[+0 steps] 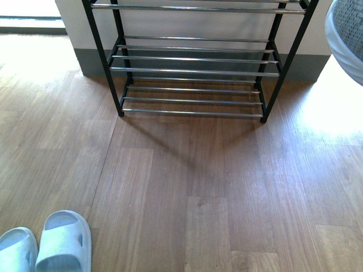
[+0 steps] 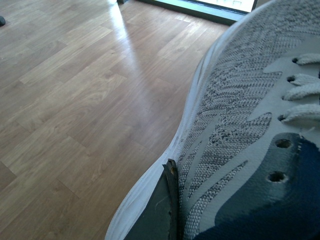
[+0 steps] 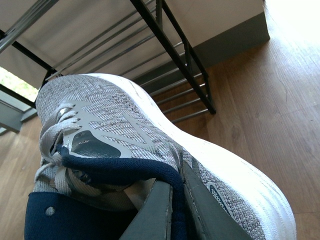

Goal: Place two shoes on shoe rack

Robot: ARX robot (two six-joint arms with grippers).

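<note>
My left gripper (image 2: 175, 172) is shut on the side of a grey mesh sneaker (image 2: 240, 115), held in the air above the wooden floor. One dark finger (image 2: 162, 205) presses the upper just above the white sole. My right gripper (image 3: 177, 176) is shut on the navy collar of the other grey mesh sneaker (image 3: 120, 125), its toe pointing toward the shoe rack (image 3: 175, 50). In the front view the shoe rack (image 1: 195, 71) stands against the wall, its chrome rods bare. A sneaker (image 1: 347, 39) shows at the top right edge.
Two pale blue slide sandals (image 1: 65, 241) lie side by side on the floor at the near left. Wooden floor (image 1: 198, 187) stretches between them and the rack. Sunlight glares on the floor to the rack's right. A grey skirting board runs behind the rack.
</note>
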